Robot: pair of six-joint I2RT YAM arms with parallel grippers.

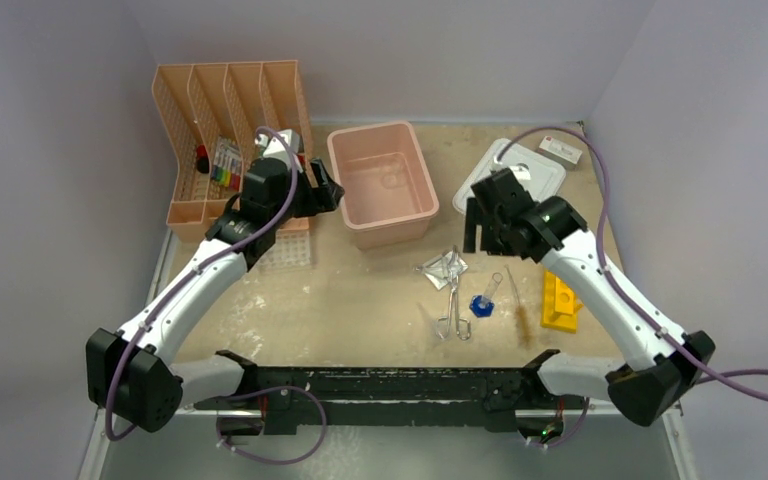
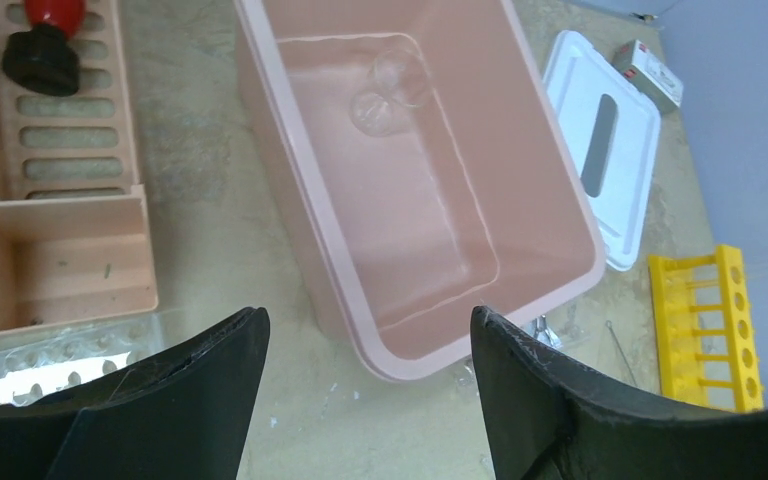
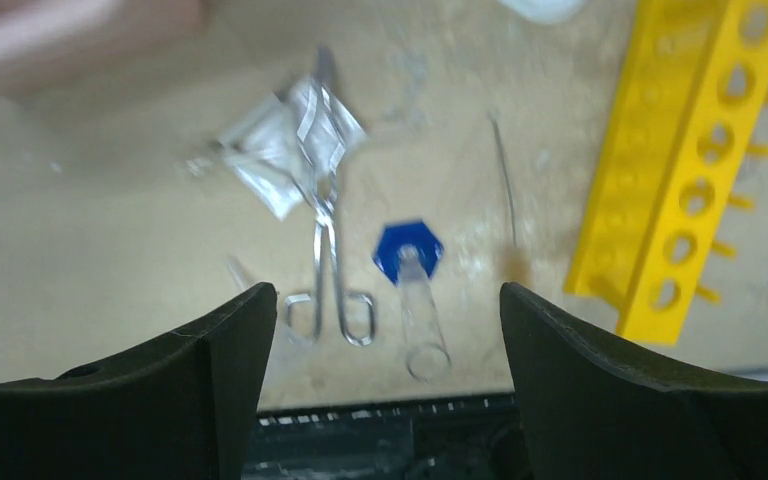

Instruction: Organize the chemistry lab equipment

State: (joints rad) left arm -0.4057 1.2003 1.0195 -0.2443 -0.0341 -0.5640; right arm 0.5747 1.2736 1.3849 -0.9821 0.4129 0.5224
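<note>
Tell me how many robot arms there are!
2. The left arm reaches beside the pink bin; the right arm hovers near the white lid. No others show.

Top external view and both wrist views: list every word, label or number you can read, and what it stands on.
No text is legible in any view.
On the small white box beside the white lid: red and dark print, too small to read.
On the yellow rack: any markings blurred.
On the coloured pack in the peach organizer: too small to read.
</note>
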